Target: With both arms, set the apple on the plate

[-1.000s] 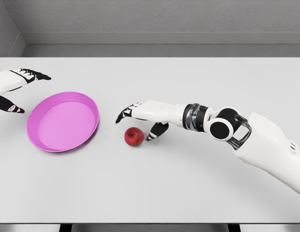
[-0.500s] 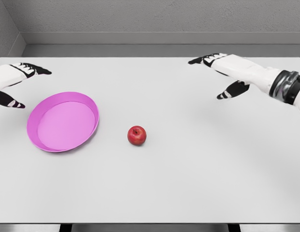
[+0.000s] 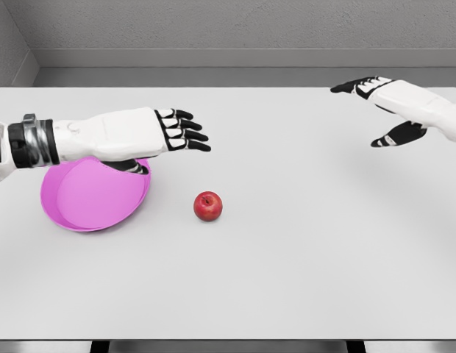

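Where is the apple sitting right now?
In the head view, the apple rests on the table just left of centre, right of the pink plate, apart from both hands.

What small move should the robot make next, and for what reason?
Probably bring the left hand down and to the right toward the apple. Its fingers are spread and empty above the pink plate, while the apple lies free on the table. The right hand is far off.
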Robot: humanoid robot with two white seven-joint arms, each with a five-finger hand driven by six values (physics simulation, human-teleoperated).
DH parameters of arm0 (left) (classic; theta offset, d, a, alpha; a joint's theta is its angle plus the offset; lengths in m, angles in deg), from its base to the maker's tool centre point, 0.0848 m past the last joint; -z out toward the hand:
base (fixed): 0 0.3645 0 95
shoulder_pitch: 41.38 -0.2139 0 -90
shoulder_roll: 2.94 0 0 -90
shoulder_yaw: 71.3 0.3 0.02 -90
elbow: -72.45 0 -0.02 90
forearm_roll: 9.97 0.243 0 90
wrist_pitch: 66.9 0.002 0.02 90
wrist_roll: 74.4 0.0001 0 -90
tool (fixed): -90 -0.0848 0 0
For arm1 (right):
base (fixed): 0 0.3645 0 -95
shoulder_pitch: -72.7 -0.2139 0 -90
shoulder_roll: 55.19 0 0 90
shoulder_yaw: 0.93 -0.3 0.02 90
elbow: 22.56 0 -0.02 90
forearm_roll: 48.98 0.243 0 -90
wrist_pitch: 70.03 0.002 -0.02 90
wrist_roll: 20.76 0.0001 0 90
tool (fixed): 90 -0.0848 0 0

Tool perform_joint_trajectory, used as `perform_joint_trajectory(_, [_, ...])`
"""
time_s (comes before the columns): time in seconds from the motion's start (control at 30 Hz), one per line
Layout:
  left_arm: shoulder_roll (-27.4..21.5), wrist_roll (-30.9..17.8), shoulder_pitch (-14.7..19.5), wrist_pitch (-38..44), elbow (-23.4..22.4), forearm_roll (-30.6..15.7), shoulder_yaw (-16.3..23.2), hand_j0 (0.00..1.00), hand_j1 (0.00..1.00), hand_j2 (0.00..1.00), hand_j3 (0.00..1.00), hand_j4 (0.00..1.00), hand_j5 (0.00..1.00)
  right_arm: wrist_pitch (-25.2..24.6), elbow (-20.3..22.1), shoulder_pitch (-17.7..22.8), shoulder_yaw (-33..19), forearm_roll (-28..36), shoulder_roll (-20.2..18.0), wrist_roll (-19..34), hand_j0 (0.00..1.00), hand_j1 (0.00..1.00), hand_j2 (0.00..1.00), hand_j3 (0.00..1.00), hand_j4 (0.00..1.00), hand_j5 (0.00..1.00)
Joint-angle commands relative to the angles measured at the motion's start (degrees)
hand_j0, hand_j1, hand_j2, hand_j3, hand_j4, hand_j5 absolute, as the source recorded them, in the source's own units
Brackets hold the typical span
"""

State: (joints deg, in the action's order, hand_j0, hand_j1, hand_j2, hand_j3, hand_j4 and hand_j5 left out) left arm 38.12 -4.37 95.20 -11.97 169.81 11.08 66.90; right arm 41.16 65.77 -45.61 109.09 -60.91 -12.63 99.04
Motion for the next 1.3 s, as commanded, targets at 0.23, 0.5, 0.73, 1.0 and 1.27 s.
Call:
perform_joint_trajectory(0.23, [5.1, 0.0, 3.3, 0.1, -0.8, 3.4, 13.3, 1.00, 1.00, 1.00, 1.00, 1.00, 1.00, 0.0, 8.2, 9.9, -6.5, 0.3, -3.2, 0.0, 1.00, 1.00, 1.00, 1.00, 1.00, 1.00])
perform_joint_trajectory(0.5, [7.6, 0.1, 3.8, 0.1, -3.5, 6.9, 14.6, 1.00, 1.00, 1.00, 1.00, 1.00, 1.00, 0.0, 9.1, 15.1, -11.9, 0.3, -3.9, 0.0, 1.00, 1.00, 1.00, 1.00, 1.00, 1.00])
perform_joint_trajectory(0.73, [9.6, 0.0, 4.7, 0.1, -8.3, 9.1, 15.1, 1.00, 1.00, 1.00, 1.00, 1.00, 1.00, 0.1, 9.1, 14.7, -11.5, 0.2, -3.8, 0.0, 1.00, 1.00, 1.00, 1.00, 1.00, 1.00])
perform_joint_trajectory(1.0, [10.3, 0.0, 6.6, 0.1, -8.2, 13.5, 17.1, 1.00, 1.00, 1.00, 1.00, 1.00, 1.00, 0.1, 9.1, 15.2, -11.5, 0.3, -4.0, 0.0, 1.00, 1.00, 1.00, 1.00, 1.00, 1.00])
perform_joint_trajectory(1.27, [9.9, 0.5, 8.6, 0.1, -6.0, 12.1, 21.1, 1.00, 1.00, 1.00, 1.00, 1.00, 1.00, 0.1, 9.1, 15.3, -11.5, 0.2, -4.0, 0.0, 1.00, 1.00, 1.00, 1.00, 1.00, 1.00])
